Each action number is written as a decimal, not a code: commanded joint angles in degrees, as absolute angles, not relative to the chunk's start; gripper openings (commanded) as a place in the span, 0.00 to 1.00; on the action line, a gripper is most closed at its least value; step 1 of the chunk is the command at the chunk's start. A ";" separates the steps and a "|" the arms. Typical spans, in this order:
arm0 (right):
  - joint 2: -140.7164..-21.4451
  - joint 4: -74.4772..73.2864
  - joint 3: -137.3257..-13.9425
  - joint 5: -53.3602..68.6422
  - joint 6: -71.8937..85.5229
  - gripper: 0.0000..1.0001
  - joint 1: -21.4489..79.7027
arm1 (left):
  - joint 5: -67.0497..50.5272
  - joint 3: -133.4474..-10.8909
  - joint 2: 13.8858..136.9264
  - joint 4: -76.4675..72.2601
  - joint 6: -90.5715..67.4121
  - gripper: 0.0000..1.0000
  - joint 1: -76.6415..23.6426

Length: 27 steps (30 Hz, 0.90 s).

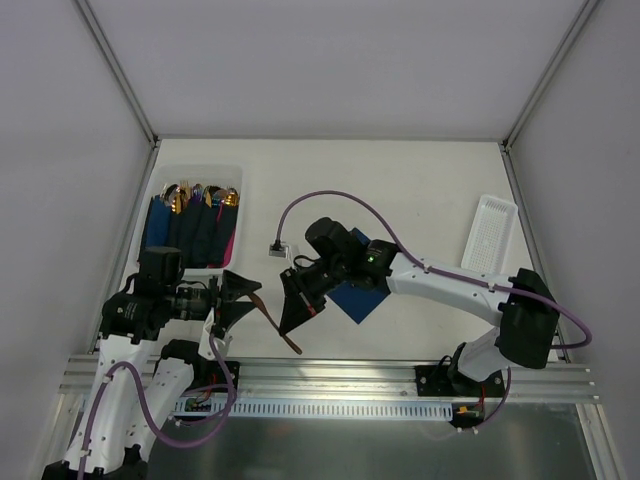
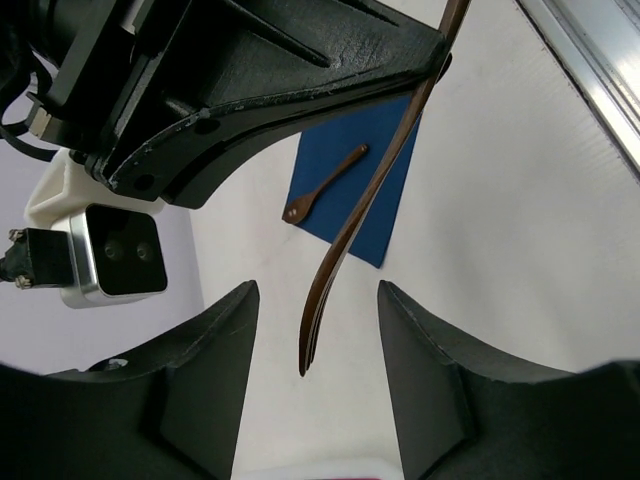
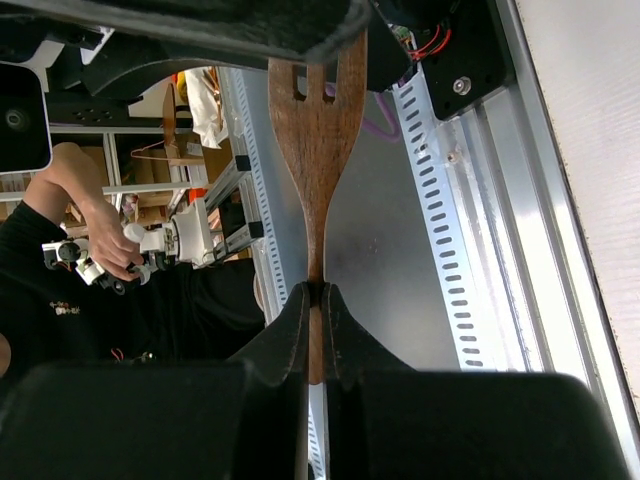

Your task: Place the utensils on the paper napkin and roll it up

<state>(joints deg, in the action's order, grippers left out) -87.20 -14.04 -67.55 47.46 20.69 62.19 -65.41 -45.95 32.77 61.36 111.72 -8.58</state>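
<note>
Navy napkin (image 1: 362,300) mid-table, spoon (image 2: 325,183) already on it; fork (image 1: 283,325) in the air at its 8 o'clock, handle pinched tight in right gripper (image 3: 318,290), left gripper (image 2: 318,295) fingers apart either side of the tines, not touching. Looks like fork-placing, maybe a handover; next: lay fork flat beside spoon. From above, napkin mostly hidden under right arm (image 1: 450,285), spoon unseen.

Slim dark-brown wooden fork (image 2: 345,240): hangs tines-down from black right end effector (image 2: 435,55), between left end effector's (image 2: 315,300) parted fingers (image 2: 210,380), touching neither. Small wooden spoon (image 2: 325,185): lies on dark navy paper napkin (image 2: 325,155), white table (image 2: 500,250).
</note>
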 commanded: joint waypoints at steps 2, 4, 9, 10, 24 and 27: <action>-88.07 -15.29 -70.84 49.66 19.60 0.00 63.54 | -65.31 -45.18 33.92 62.58 117.24 0.44 -9.49; -88.59 -15.73 -71.19 49.75 19.51 0.00 63.81 | -63.73 -45.00 34.19 62.75 118.03 0.37 -10.02; -89.38 -17.05 -72.24 49.83 18.81 0.00 63.90 | -62.58 -44.83 34.89 62.93 118.74 0.00 -10.37; -89.56 -17.22 -72.59 50.01 18.63 0.00 63.90 | -62.49 -44.82 34.98 63.02 118.74 0.00 -10.37; -76.75 -53.67 -97.45 19.63 -6.93 0.76 44.12 | -63.37 -54.83 51.57 63.89 86.55 0.00 -10.63; -73.75 -56.15 -98.09 10.66 -10.63 0.76 44.30 | -63.46 -62.47 61.47 63.98 73.79 0.00 -10.98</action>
